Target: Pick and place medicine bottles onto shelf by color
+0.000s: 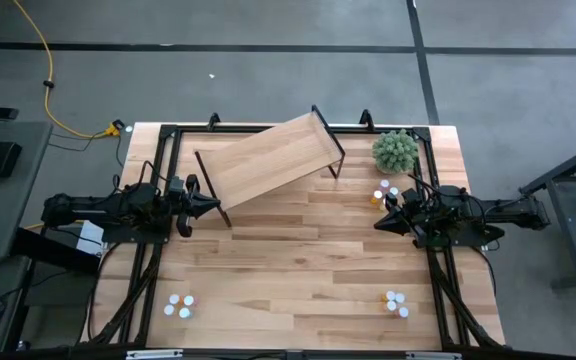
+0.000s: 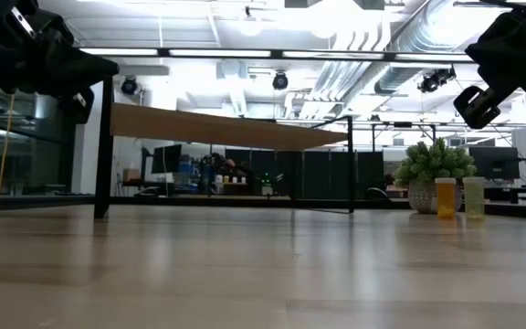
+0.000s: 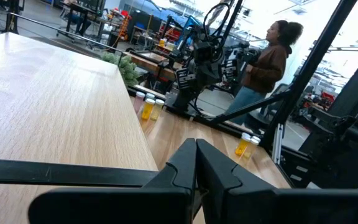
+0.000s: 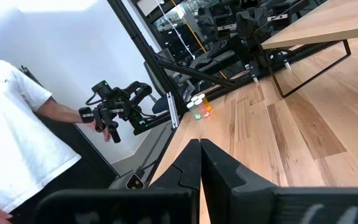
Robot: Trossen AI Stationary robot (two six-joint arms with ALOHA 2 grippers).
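Note:
The light-wood shelf (image 1: 268, 160) stands askew on its thin black legs at the table's far middle. Three small groups of white-capped bottles stand on the tabletop: one beside the plant at the far right (image 1: 383, 192), one near the front left (image 1: 179, 305), one near the front right (image 1: 396, 303). An orange bottle (image 2: 445, 197) and a yellow bottle (image 2: 473, 196) show in the low view. My left gripper (image 1: 213, 205) is shut and empty, raised beside the shelf's left end (image 3: 55, 106). My right gripper (image 1: 378, 225) is shut and empty, raised just short of the far-right bottles.
A fuzzy green plant (image 1: 396, 150) stands at the far right corner, beside the bottles. Black frame rails (image 1: 158, 180) run along the table's sides. One person stands beyond the table (image 3: 266, 68); another, in a white shirt, holds a dark device (image 4: 114, 109).

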